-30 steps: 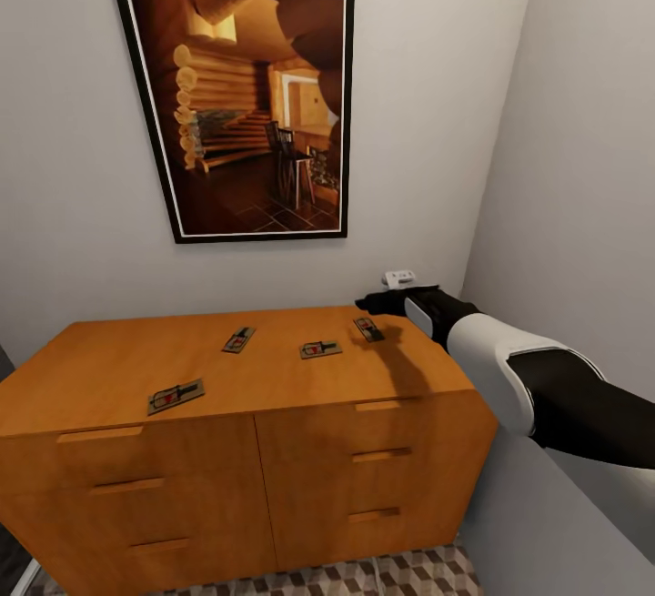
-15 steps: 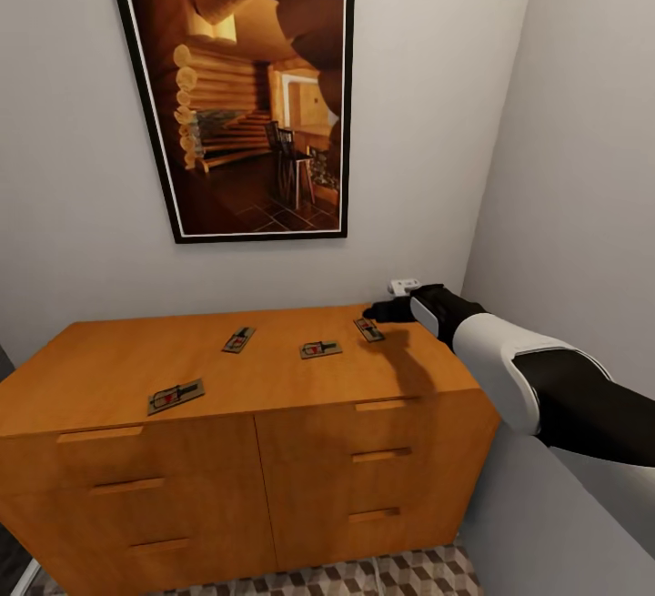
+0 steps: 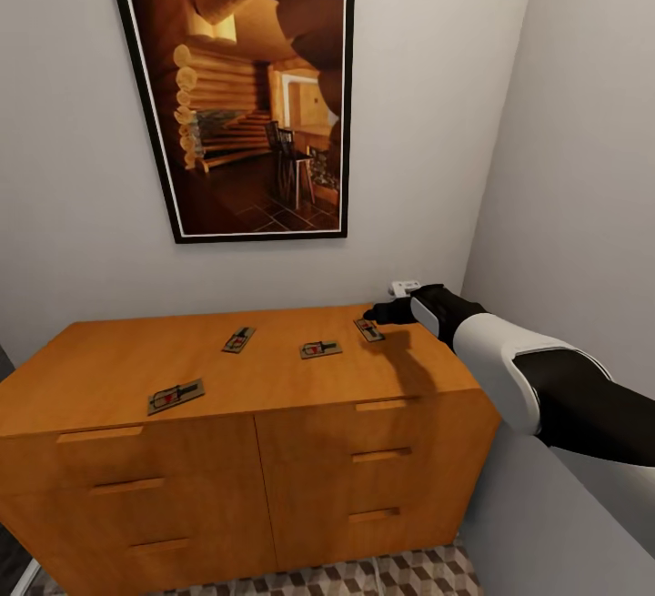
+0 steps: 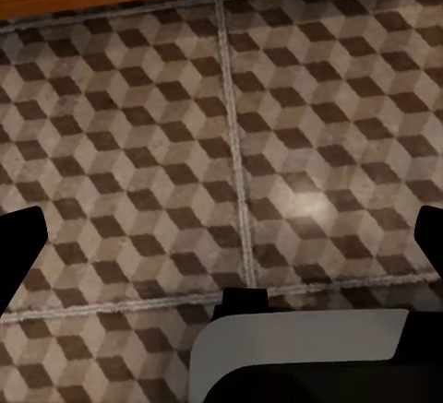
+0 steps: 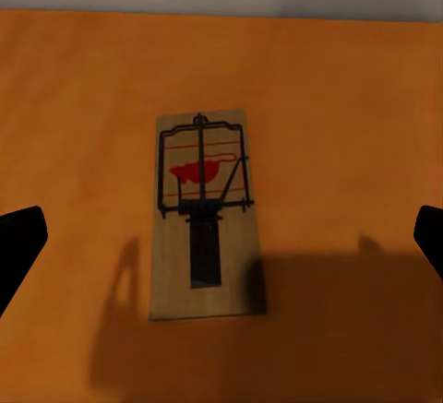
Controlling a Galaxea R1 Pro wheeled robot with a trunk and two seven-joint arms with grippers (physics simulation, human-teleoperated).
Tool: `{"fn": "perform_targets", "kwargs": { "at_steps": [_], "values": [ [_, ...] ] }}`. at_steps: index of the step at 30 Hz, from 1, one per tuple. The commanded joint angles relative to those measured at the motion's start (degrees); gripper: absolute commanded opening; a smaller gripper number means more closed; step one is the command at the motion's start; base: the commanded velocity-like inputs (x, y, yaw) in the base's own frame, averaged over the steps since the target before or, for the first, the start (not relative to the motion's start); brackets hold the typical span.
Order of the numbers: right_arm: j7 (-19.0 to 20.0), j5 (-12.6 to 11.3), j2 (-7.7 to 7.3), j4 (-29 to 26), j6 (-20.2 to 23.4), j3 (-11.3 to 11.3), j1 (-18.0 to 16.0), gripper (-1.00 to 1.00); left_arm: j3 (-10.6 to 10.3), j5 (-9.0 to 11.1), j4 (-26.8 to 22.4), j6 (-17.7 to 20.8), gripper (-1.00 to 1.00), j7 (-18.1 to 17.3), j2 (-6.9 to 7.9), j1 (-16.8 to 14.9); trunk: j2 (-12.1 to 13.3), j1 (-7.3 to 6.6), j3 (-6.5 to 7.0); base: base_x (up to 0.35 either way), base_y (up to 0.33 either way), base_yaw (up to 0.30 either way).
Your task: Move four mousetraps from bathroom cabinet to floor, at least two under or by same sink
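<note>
Mousetraps, all four, sit on top of the orange wooden cabinet (image 3: 246,450): one near the left front (image 3: 176,395), one mid-back (image 3: 239,339), one just right of it (image 3: 321,349), and the far-right one (image 3: 368,329) right under the right pincer (image 3: 375,312). That pincer's jaws are spread wide, straddling the trap (image 5: 203,214) without touching. Each trap is a flat tan board with dark wire and a red patch. Risk, I'd guess: it's so thin the tips could skid on the cabinet top and shove it off the right edge. The left pincer (image 4: 221,246) hangs spread apart over the cube-pattern bathroom floor (image 4: 138,145).
</note>
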Motion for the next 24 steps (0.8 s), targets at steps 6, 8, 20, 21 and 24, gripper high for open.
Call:
{"fn": "perform_targets", "kwargs": {
  "at_steps": [6, 8, 20, 21, 24],
  "values": [
    [0.2, -0.3, 0.01, -0.1, 0.3, 0.5, 0.0, 1.0, -0.1, 0.0, -0.1, -0.1, 1.0, 0.3, 0.02, 0.0, 0.0, 0.0, -0.16, 0.0, 0.0, 0.0],
    [0.2, -0.3, 0.01, -0.1, 0.3, 0.5, 0.0, 1.0, -0.1, 0.0, -0.1, -0.1, 1.0, 0.3, 0.01, 0.0, 0.0, 0.0, -0.26, 0.0, 0.0, 0.0],
    [0.1, -0.2, 0.01, -0.1, 0.3, 0.6, 0.0, 1.0, -0.1, 0.0, 0.0, -0.1, 1.0, 0.3, -0.04, 0.0, 0.0, 0.0, -1.01, 0.0, 0.0, 0.0],
    [0.1, -0.2, 0.01, -0.1, 0.3, 0.6, 0.0, 1.0, -0.1, 0.0, 0.0, -0.1, 1.0, 0.3, -0.05, 0.0, 0.0, 0.0, -1.08, 0.0, 0.0, 0.0],
    [0.1, -0.2, 0.01, -0.1, 0.3, 0.6, 0.0, 1.0, -0.1, 0.0, 0.0, -0.1, 1.0, 0.3, -0.05, 0.0, 0.0, 0.0, -1.29, 0.0, 0.0, 0.0]
  ]
}}
